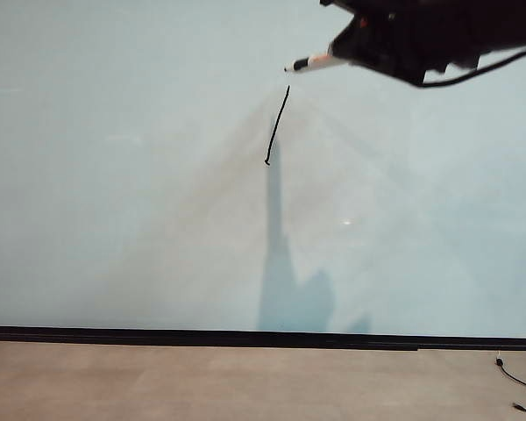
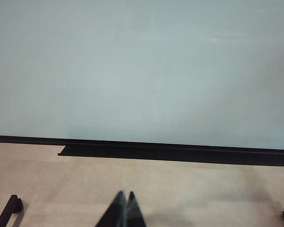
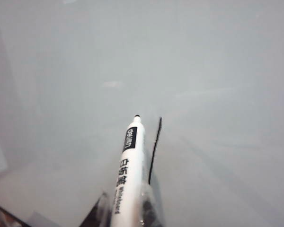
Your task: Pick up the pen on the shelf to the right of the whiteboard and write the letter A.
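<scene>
A: Pale grey gloss everywhere, that's the whiteboard (image 1: 123, 193). What's on the left?

B: The left gripper (image 2: 124, 208), low before the board's black bottom strip (image 2: 180, 153), fingers pressed together on nothing.

A: Middle?

B: One slanted black stroke (image 1: 278, 125), the letter A barely begun.

A: Right?

B: The right gripper (image 3: 125, 208) clamps the pen (image 3: 128, 165), up by the stroke's upper end, tip (image 1: 289, 67) just off it.

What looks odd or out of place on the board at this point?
Nothing stands out. The whiteboard bears one slanted black stroke, the right tool holds the pen just above it, and the left tool is shut, low by the floor.
</scene>
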Tool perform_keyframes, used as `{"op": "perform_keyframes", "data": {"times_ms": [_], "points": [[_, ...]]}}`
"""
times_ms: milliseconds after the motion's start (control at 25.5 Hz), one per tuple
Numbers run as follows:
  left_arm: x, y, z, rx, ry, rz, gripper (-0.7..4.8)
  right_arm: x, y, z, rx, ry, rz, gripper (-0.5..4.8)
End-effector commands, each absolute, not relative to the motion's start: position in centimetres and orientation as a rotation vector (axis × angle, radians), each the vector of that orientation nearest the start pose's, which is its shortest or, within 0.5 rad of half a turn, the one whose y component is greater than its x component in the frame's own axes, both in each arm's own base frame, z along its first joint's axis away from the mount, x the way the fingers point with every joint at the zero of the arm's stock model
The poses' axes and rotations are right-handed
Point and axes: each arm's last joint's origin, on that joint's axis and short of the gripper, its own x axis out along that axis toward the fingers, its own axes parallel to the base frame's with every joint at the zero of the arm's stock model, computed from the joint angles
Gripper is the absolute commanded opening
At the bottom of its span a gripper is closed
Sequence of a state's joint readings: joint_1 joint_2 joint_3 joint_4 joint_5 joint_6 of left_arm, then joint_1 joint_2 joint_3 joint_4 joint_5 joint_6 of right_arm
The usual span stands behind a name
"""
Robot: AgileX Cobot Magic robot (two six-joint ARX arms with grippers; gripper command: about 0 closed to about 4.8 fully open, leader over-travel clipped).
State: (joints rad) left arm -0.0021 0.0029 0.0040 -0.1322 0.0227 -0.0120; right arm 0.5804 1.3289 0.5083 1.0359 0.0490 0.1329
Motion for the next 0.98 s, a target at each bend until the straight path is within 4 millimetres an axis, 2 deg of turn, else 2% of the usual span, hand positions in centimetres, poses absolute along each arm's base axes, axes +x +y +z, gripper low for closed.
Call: {"op": "perform_keyframes", "data": {"times_ms": [39, 196, 981], "points": [[9.7, -0.1, 15.3, -0.009, 0.123, -0.027, -0.04, 22.7, 14.4, 24.0, 0.266, -0.21, 0.547, -0.03], [9.7, -0.1, 15.3, -0.01, 0.123, -0.027, -0.04, 23.3, 14.4, 23.2, 0.281, -0.19, 0.536, -0.03], [9.7, -0.1, 15.3, -0.01, 0.123, -0.027, -0.04, 24.2, 14.7, 23.4, 0.281, -0.179, 0.498, -0.03]]}}
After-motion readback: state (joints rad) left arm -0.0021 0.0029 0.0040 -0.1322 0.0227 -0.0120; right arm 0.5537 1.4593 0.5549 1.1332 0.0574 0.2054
